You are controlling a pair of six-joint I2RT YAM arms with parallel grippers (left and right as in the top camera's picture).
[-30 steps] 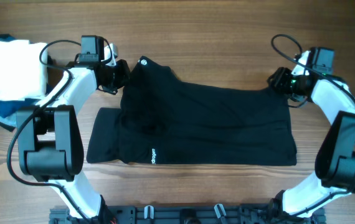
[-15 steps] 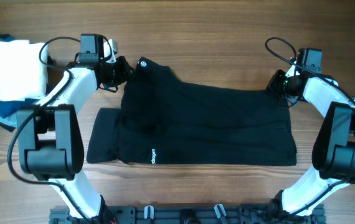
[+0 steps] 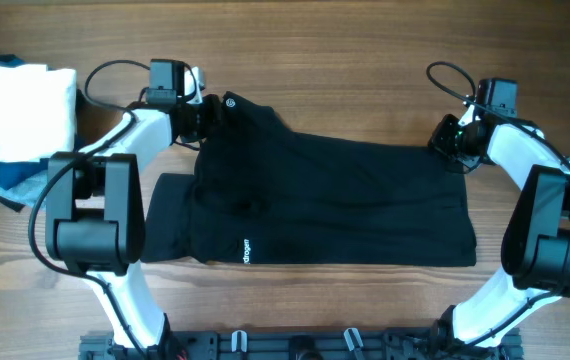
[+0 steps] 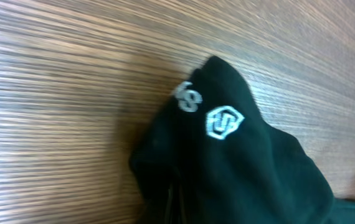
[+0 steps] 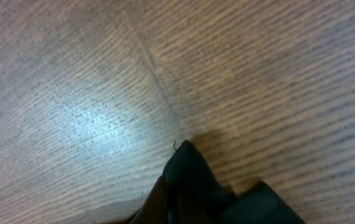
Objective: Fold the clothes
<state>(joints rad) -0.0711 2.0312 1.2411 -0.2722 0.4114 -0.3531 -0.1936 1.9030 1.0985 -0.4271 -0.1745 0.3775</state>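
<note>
The clothes [image 3: 330, 200] are a black garment lying spread flat across the middle of the wooden table, with a small white round logo [image 3: 230, 99] at the far left corner and a white printed mark [image 3: 247, 250] near the front hem. My left gripper [image 3: 203, 115] is shut on that far left corner. In the left wrist view the logo [image 4: 225, 122] sits just beyond the jaws, and the fabric [image 4: 252, 180] hides my fingers. My right gripper [image 3: 449, 139] is shut on the far right corner, and a black fabric tip [image 5: 190, 177] pokes out from its jaws.
A white folded cloth [image 3: 20, 100] lies on blue folded garments [image 3: 5, 175] at the table's far left. A black rail [image 3: 295, 345] runs along the front edge between the two arm bases.
My left gripper has slid right onto the garment's logo corner, after opening briefly and shutting again. My right gripper moved slightly left and closed on the right corner, and is still moving.
</note>
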